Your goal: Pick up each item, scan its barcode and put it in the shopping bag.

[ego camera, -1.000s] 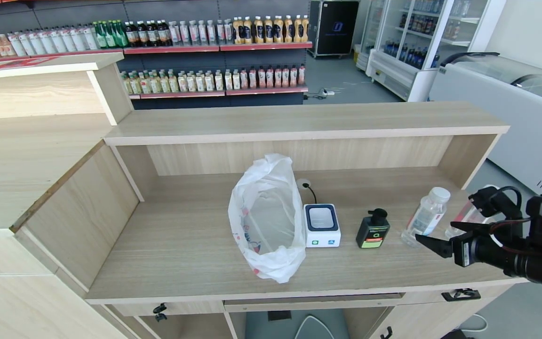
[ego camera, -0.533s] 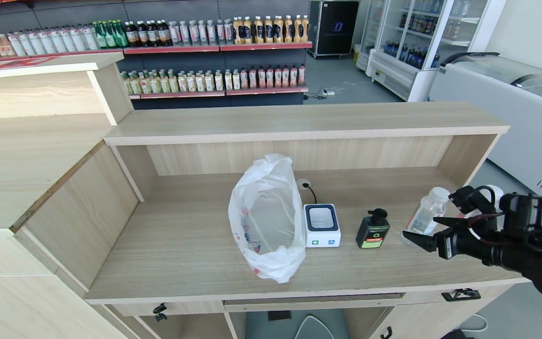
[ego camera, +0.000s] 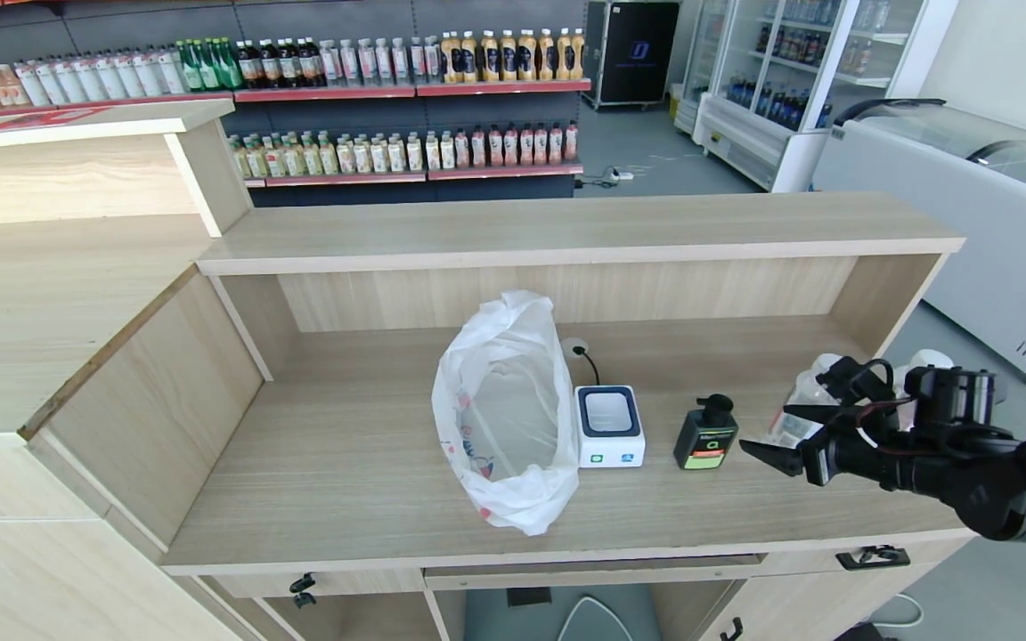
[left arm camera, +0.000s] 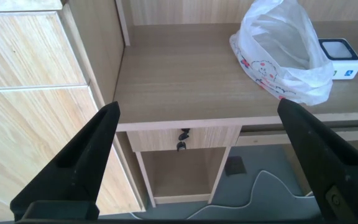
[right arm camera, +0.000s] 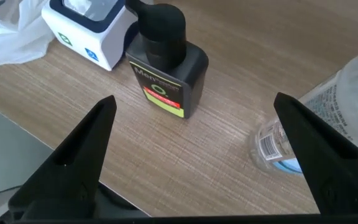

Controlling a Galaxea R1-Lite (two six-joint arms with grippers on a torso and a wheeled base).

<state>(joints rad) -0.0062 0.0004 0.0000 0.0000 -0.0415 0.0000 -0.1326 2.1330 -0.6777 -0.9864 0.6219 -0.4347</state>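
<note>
Gaping wide and empty, the right tool [ego camera: 767, 429] hovers low over the counter [ego camera: 344, 472], touching nothing. Its tips point toward the black pump bottle [ego camera: 706, 438], which stands upright, long axis vertical, between the scanner [ego camera: 609, 425] and a clear bottle [right arm camera: 328, 118]. The shopping bag [ego camera: 500, 409] lies against the scanner's other side, mouth open. The left tool [left arm camera: 199, 107], spread wide and empty, hangs off the counter's front edge.

A white plastic shopping bag [ego camera: 500, 418] sits on the wooden counter [ego camera: 344, 463] near the middle of the frame, with its mouth open. Just to the right of it is a white barcode scanner [ego camera: 609, 425], and its cable runs toward the back. Further right stands a dark pump bottle [ego camera: 706, 434]. At the lower right, the right gripper [ego camera: 764, 427] hangs over the counter with fingers spread apart, partly hiding a clear water bottle [ego camera: 802, 401].
</note>
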